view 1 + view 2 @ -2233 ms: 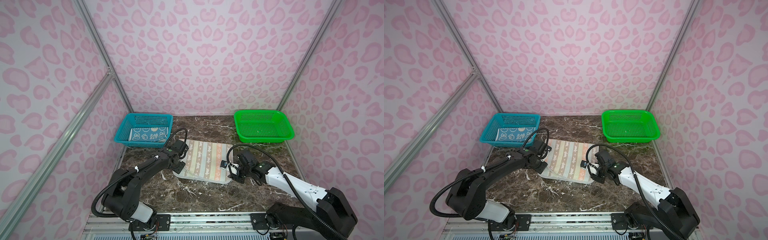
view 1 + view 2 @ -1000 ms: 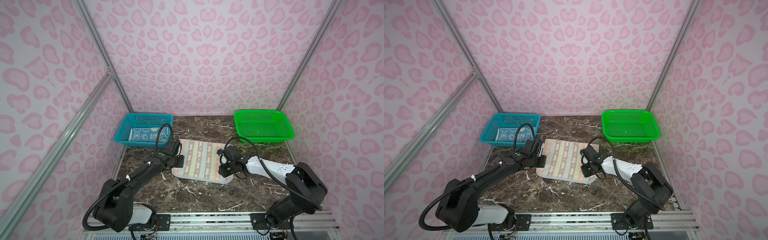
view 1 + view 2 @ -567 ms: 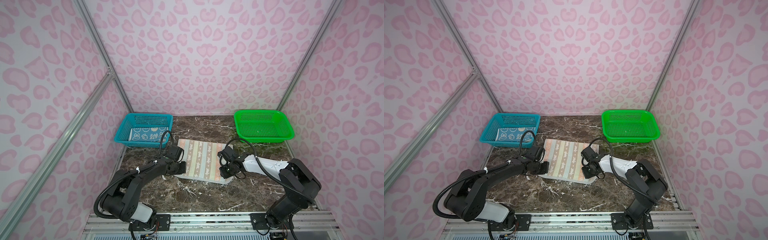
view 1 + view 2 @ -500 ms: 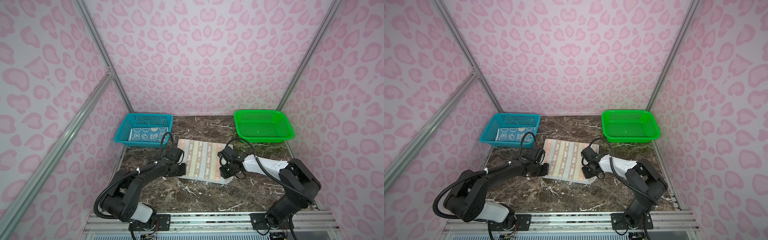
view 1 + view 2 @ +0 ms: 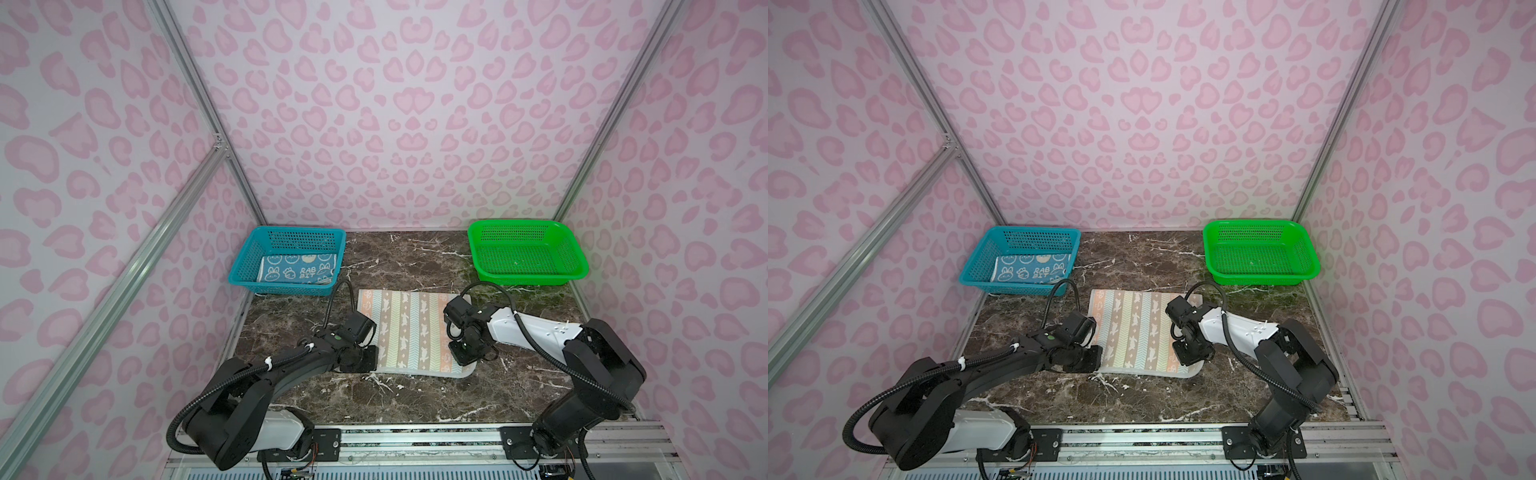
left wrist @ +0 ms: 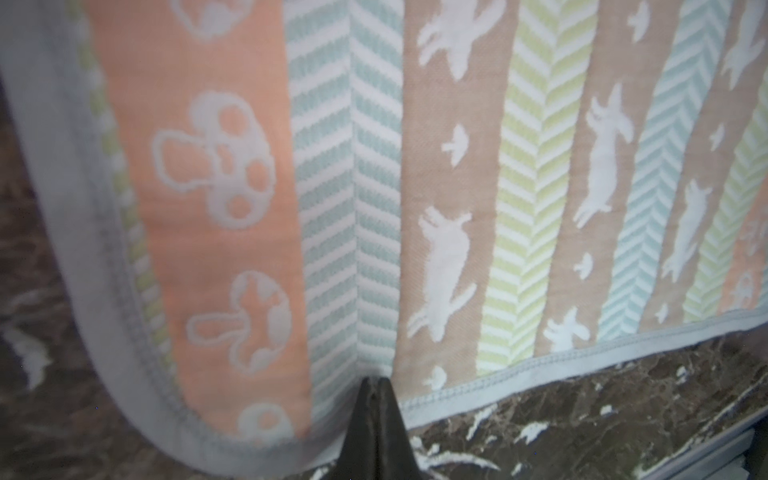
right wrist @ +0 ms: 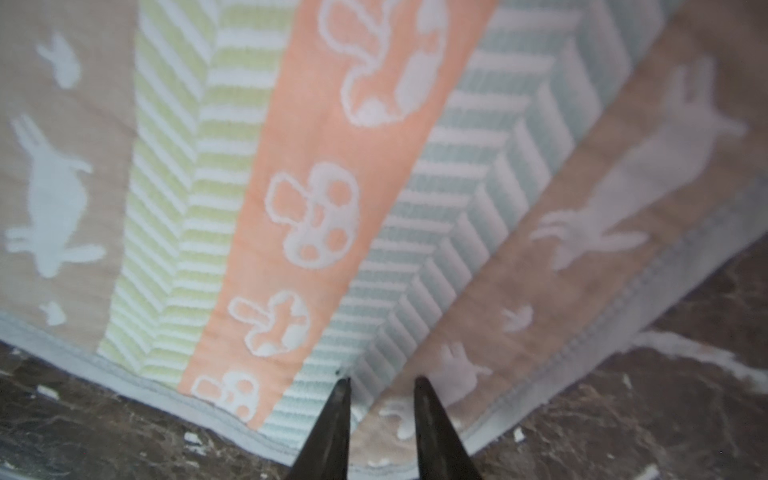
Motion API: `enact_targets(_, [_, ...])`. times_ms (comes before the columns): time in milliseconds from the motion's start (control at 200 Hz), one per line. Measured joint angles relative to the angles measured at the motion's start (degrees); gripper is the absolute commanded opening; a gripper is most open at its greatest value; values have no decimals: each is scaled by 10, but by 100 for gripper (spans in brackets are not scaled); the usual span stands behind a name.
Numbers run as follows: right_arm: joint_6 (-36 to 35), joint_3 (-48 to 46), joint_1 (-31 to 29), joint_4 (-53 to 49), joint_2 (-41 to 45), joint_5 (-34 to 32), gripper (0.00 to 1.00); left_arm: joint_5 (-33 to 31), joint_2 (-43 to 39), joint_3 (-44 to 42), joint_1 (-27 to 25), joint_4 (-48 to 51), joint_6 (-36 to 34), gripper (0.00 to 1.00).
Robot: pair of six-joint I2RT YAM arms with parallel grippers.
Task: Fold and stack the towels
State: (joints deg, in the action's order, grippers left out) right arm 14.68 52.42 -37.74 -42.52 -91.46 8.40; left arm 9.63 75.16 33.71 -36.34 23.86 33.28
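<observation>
The chevron-striped towel [image 5: 409,332] [image 5: 1133,332] lies spread flat in the middle of the marble table. My left gripper [image 5: 371,359] [image 5: 1095,358] sits low at its near-left corner. In the left wrist view this gripper [image 6: 376,384] has its jaws pressed together on the towel [image 6: 457,208] just inside the grey hem. My right gripper [image 5: 465,356] [image 5: 1188,354] rests over the near-right corner. In the right wrist view it [image 7: 382,380] stands slightly open, fingertips astride flat cloth [image 7: 291,208]. A blue towel [image 5: 297,270] [image 5: 1032,271] with "RABBIT" lettering lies in the blue basket.
The blue basket [image 5: 243,266] [image 5: 976,266] stands at the back left. A green basket [image 5: 528,279] [image 5: 1258,279] stands at the back right with nothing in it. Pink patterned walls close in three sides. Bare marble [image 5: 415,399] runs along the front, before the metal rail.
My left gripper slid from the middle of the towel's left edge to its near-left corner, and its jaws closed. The right gripper kept to the near-right corner. The towel now lies flatter.
</observation>
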Motion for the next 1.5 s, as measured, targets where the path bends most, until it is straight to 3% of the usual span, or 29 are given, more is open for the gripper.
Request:
enact_targets(240, [12, 7, 52, 46, 48, 17, 38, -51, -75, 40, -7, 25, 5, 3])
enact_targets(390, [45, 17, 116, 106, 57, 15, 42, -101, -59, 116, 10, 36, -15, 9])
enact_targets(520, [89, 18, 163, 161, 56, -1, 44, -120, -4, 176, 50, 34, -35, 35])
enact_targets(600, [109, 22, 180, 187, 43, -4, 46, -122, 29, 205, 78, 35, -46, 59])
enact_targets(695, [125, 33, 198, 207, 20, -4, 46, -123, 73, 237, 112, 32, -53, 68])
enact_targets(970, [162, 61, 210, 261, -54, -8, 39, -104, 204, 309, 179, 12, -90, 67])
enact_targets(1260, [177, 93, 209, 289, -110, -9, 37, -83, 319, 387, 193, 2, -123, 54])
enact_targets(1500, [179, 114, 204, 292, -143, -13, 33, -84, 359, 398, 198, 1, -125, 44])
